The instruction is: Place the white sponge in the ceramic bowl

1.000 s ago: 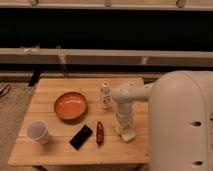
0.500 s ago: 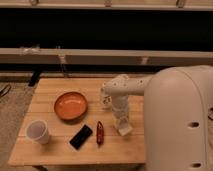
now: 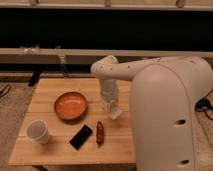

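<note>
The white sponge (image 3: 116, 113) is a small cream block hanging at the tip of my gripper (image 3: 113, 107), well above the wooden table (image 3: 47, 92). The gripper points down from the arm's white wrist and is shut on the sponge. The ceramic bowl (image 3: 70, 117), glossy orange-brown, wide and empty, sits on the table to the left of the gripper, about a hand's width away.
A white paper cup (image 3: 38, 131) stands at the table's front left. A black phone (image 3: 81, 136) and a small red object (image 3: 100, 133) lie in front of the bowl. My large white body (image 3: 170, 115) fills the right side. A dark bench runs behind the table.
The gripper closed on the sponge. It has moved up and to the left, towards the bowl, with the sponge in it.
</note>
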`<state>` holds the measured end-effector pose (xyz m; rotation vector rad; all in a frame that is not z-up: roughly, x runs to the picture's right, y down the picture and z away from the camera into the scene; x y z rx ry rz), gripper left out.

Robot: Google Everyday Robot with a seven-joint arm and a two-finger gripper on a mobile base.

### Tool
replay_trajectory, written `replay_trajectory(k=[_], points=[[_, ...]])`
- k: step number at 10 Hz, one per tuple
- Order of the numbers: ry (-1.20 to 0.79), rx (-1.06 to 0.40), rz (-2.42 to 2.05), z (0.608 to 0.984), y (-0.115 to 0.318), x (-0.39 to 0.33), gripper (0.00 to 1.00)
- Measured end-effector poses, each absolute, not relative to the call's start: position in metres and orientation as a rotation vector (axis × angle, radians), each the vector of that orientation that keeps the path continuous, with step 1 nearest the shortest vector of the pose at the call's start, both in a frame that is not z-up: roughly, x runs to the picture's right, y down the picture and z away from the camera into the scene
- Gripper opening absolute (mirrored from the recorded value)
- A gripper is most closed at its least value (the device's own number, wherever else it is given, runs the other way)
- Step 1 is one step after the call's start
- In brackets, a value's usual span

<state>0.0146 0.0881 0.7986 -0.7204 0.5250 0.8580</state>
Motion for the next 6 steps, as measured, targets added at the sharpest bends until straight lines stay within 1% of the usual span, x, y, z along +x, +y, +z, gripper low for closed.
replay_trajectory(k=[3, 6], points=[[0.42, -0.75, 0.761, 0.816, 0.062, -0.039, 0.0], [0.305, -0.784, 0.663, 0.835, 0.046, -0.089, 0.0]])
